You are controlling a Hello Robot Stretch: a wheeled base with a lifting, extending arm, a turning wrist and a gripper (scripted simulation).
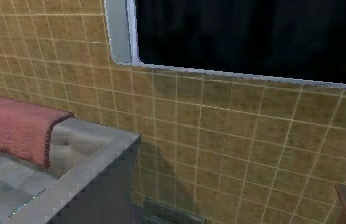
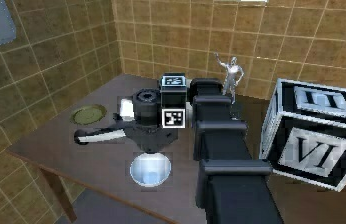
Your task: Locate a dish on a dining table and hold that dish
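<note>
A brown dining table (image 2: 61, 150) stands in the arm side view. On its far left lies a flat greenish round dish (image 2: 88, 116). A pale round bowl (image 2: 151, 170) sits near the table's front edge. The dark arm (image 2: 226, 150) reaches over the table, with two white marker squares (image 2: 172, 100) at its end. Left of the squares is the gripper (image 2: 93, 135), whose thin fingers (image 2: 106, 131) point left just below the greenish dish. I cannot tell whether it holds anything or touches the dish.
A small silver statue (image 2: 228, 77) stands at the table's back, and a large box with Roman numerals (image 2: 316, 135) stands at its right. Ahead are a tiled wall (image 1: 231, 130), a dark window (image 1: 251, 35) and a grey counter (image 1: 81, 170) with a red cloth (image 1: 16, 125).
</note>
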